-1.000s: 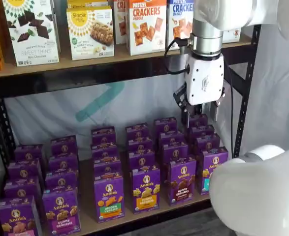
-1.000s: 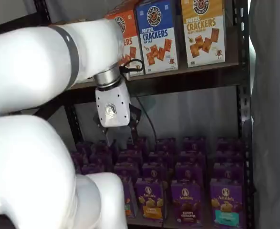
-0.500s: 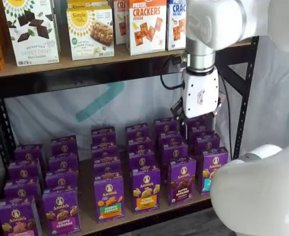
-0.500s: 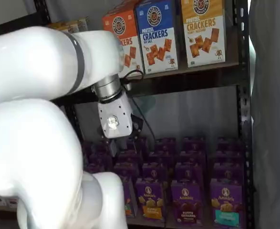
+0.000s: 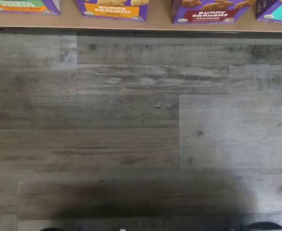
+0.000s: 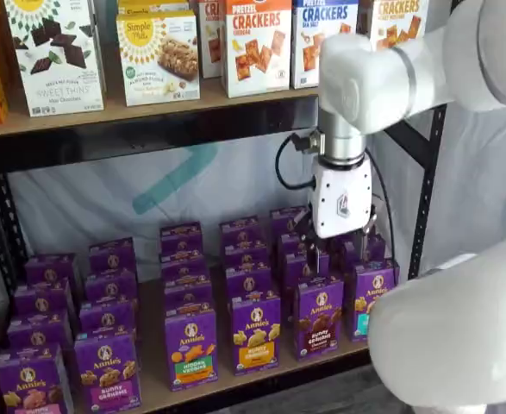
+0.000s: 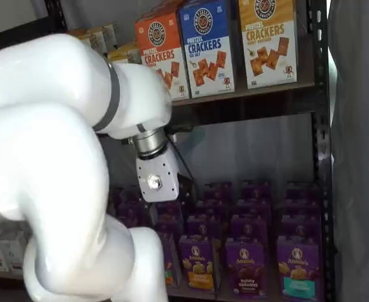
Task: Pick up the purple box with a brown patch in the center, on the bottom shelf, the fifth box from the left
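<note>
The purple box point(image 6: 318, 316) stands front-row at the lower right of the frame on the bottom shelf point(image 6: 153, 388), face outward for easy reach. The gripper point(image 6: 340, 250) hangs above the rows behind it; its fingers apparently spread wide.

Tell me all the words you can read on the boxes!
"Annie's BUNNY GRAHAMS": the purple box, front of the bottom shelf.
"PRETZEL CRACKERS": orange cracker box.
"PRETZEL CRACKERS SEA SALT": blue cracker box.
"CRACKERS": yellow cracker box.
"SWEET THINS": white box.
"Simple Mills": yellow-and-white box.
Smaller print is too blurred to read.
</note>
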Tool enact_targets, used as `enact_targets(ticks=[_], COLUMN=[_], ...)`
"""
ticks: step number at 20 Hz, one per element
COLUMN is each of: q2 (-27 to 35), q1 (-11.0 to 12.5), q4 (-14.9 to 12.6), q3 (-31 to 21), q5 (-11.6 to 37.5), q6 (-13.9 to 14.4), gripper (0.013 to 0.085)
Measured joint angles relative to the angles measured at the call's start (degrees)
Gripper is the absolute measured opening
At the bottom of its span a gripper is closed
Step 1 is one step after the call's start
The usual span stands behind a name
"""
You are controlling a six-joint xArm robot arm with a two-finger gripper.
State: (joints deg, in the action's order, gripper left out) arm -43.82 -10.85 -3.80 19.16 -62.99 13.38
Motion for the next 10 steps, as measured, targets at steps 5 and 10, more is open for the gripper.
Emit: enact_targets(ticks=[5, 10], q2=[5.4, 11.5], q1=[1.7, 3.6], q4=[0.6, 0.2], q3=[-2.1, -3.4], q5=[7.3, 14.9], q6=[-1.7, -3.0], gripper=[0.0850, 0.0850])
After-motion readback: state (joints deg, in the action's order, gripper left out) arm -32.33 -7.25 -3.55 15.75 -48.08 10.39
